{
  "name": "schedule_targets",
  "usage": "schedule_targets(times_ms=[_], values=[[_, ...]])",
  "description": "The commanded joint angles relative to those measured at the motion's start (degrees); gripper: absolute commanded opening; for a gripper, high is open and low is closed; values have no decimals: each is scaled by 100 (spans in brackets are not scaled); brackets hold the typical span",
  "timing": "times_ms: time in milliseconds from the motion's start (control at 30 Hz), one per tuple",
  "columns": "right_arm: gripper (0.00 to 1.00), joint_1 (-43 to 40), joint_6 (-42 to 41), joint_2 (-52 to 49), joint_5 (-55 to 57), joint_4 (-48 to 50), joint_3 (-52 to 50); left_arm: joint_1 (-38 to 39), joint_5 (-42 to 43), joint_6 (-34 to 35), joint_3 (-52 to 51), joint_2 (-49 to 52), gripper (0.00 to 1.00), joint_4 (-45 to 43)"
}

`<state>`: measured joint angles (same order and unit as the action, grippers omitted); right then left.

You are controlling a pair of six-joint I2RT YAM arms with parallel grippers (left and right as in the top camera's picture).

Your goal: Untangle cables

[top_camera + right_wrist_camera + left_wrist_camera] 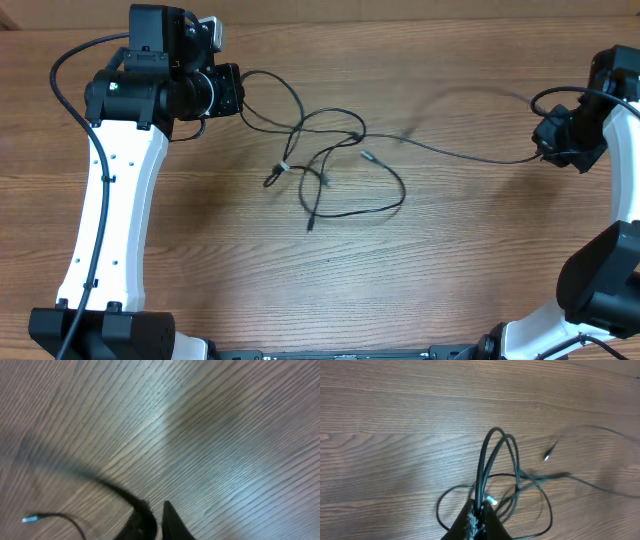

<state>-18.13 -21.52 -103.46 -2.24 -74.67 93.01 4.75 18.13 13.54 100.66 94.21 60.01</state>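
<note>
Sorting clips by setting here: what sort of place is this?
Likely a robotics lab bench: a bare wood-grain table, two white-and-black robot arms based along one edge, and thin black cables tangled between them.

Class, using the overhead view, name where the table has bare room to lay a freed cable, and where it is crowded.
Free: the wood between the cables and the near edge, and below the strand running to the right end effector. Crowded: mid-table, around the loops.

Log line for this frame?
left gripper: shut on cables | right gripper: opening around one strand | state: loops crossed, not untangled
</note>
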Motion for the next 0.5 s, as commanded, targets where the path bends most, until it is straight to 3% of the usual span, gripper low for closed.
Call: schedule_targets(times_ms=[0,100,233,300,367,467], values=[[13,17,323,24,-380,90,101,-31,-72,81,111,-15,4,-48],[27,24,918,24,-1241,136,101,-22,363,-24,111,-15,4,-59],[66,170,2363,28,-3080,107,136,-24,1362,-511,111,-15,4,-168],[79,304,2933,37,-3781,81,177,-24,1875,-704,111,-15,4,-203],[87,529,3373,37,-4277,107,212,-24,2352,-809,111,-15,4,-195],[94,1014,3401,35,-4336,409,210,-24,2964,-846,111,-15,4,-177]])
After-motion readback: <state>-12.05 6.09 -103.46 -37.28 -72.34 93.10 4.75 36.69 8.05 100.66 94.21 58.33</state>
